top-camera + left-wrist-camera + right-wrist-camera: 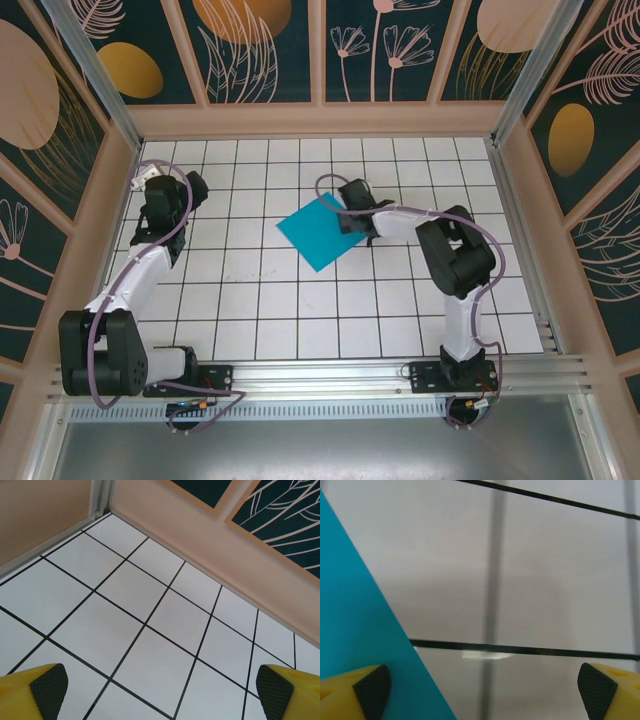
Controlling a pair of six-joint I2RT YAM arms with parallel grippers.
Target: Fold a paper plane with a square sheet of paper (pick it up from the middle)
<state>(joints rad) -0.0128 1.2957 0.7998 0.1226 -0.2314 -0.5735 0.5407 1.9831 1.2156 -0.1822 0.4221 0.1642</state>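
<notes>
top external: square sheet of paper (320,233) flat on table (250,300); right gripper (480,690) agape at its edge, left gripper (160,692) agape near wall (200,535).

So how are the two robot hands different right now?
The left gripper hangs over bare tiles near the far left corner; the right gripper sits low at the edge of the paper. One finger of the right gripper overlaps the paper; the left gripper's fingers frame plain tiles. Both are open and empty.

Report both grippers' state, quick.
Left gripper: open, holding nothing.
Right gripper: open, holding nothing, at the edge of the square sheet of paper.
</notes>
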